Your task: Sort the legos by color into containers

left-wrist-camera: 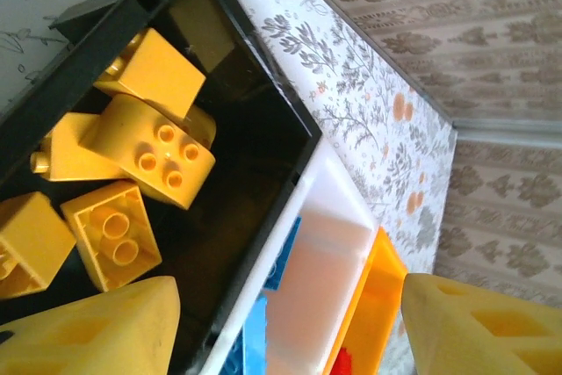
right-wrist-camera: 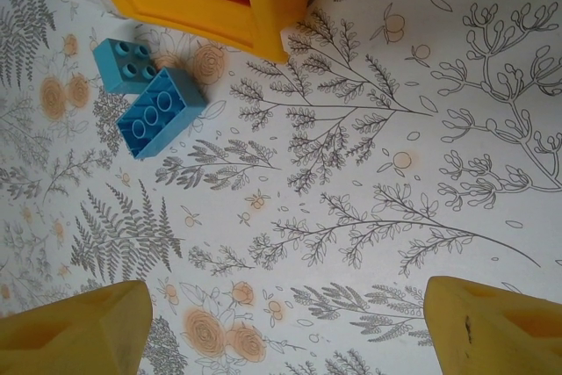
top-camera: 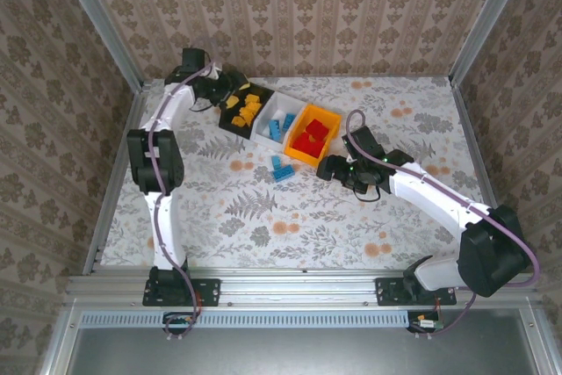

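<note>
Legos [top-camera: 246,110]: small plastic bricks in yellow, blue and red. I judge them light, rigid, slick-walled and not fragile. They are best taken across two flat opposite walls, never by a corner or the studs.

Top view. Three bins are joined in a row on the table [top-camera: 395,217], toward its far side. The black bin [top-camera: 230,125] holds yellow, the white bin [top-camera: 264,137] holds blue, and the orange bin [top-camera: 303,158] holds red. A blue pair [top-camera: 281,169] lies loose on the table, just beside the bins on the near side. My left gripper [top-camera: 221,90] hangs at the black bin's far end. My right gripper [top-camera: 332,167] hovers near the orange bin, right of the blue pair.

Left wrist. My fingers [left-wrist-camera: 97,331] stand wide apart with nothing between them. Ahead of them the yellow bricks are heaped in the black bin, some studs up, some hollow side up.

Right wrist. My fingers [right-wrist-camera: 70,331] are wide and empty over bare table. The blue pair lies ahead at the orange bin's corner, the two bricks touching and askew to my jaws. I judge that the wrist must turn to square onto the long walls. Otherwise one brick may skid or shove its neighbour.
</note>
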